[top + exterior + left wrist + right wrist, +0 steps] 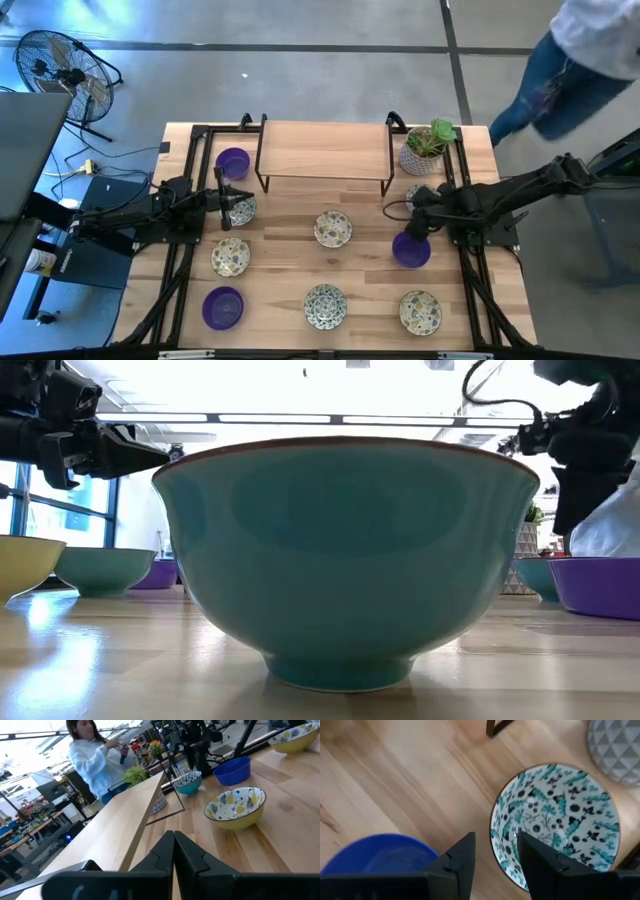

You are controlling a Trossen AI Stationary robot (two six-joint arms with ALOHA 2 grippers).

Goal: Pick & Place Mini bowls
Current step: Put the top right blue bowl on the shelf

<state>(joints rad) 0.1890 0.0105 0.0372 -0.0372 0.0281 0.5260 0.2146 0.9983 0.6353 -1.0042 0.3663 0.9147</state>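
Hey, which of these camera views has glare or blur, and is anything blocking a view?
Low view: a teal bowl right at the lens blocks most of the table, and the bright background washes out. Left wrist view: the room behind is overexposed. Right wrist view: the fingers look soft above a patterned bowl. High view: evenly lit.

Nine small round shallow mini bowls sit upright on my table. Three are glossy solid purple: one at eleven o'clock (233, 162), one at seven o'clock (223, 307), one at three o'clock (411, 250). The others are cream-white with dark speckled floral patterning: one at nine o'clock (240, 209), one just below it (230, 256), one in the middle (333, 228), one at six o'clock (325, 305), one at five o'clock (420, 312), and one at two o'clock, teal-leafed inside (555, 822).
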